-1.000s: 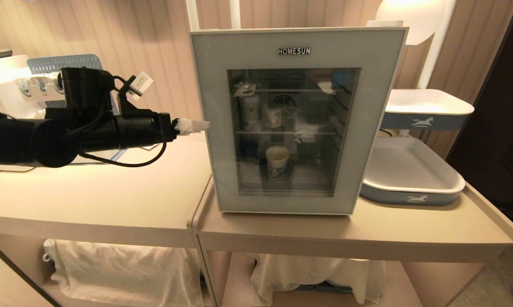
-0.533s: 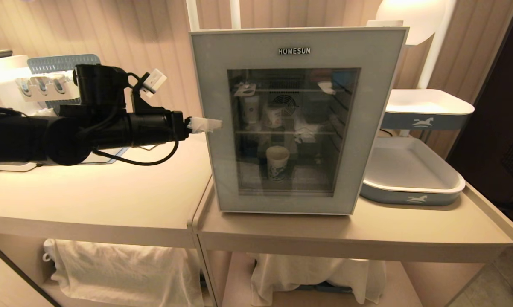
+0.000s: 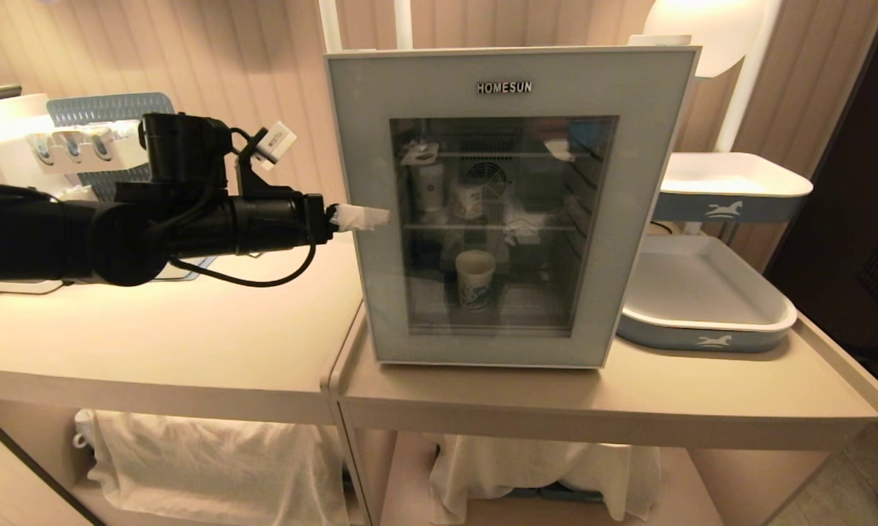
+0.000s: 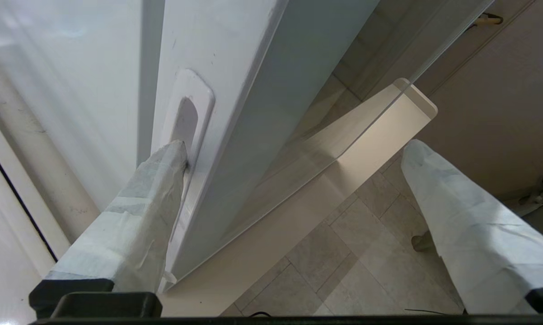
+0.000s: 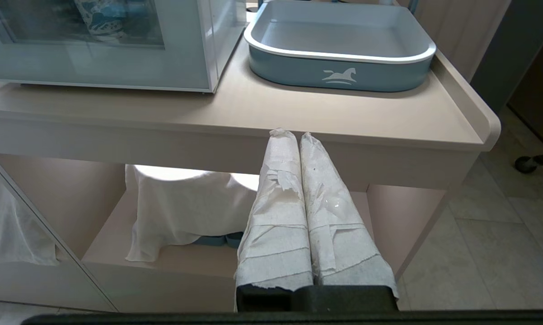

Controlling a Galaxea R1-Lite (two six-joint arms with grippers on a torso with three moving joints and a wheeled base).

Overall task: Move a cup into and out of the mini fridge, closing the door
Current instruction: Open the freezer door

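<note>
Left claw: we see it spread wide, one finger in the door handle recess.
Risk: we could slip out, leaving the cup inside.

A blue-grey tray with a white rim and a white horse emblem rests on the right end of the counter. A second tray of the same type sits raised behind it. A rounded white lamp shade stands at the rear. White cloths hang on the lower shelf beneath the counter. At the far left, a perforated blue panel stands upright against the ribbed wall. Pale floor tiles adjoin the counter.
</note>
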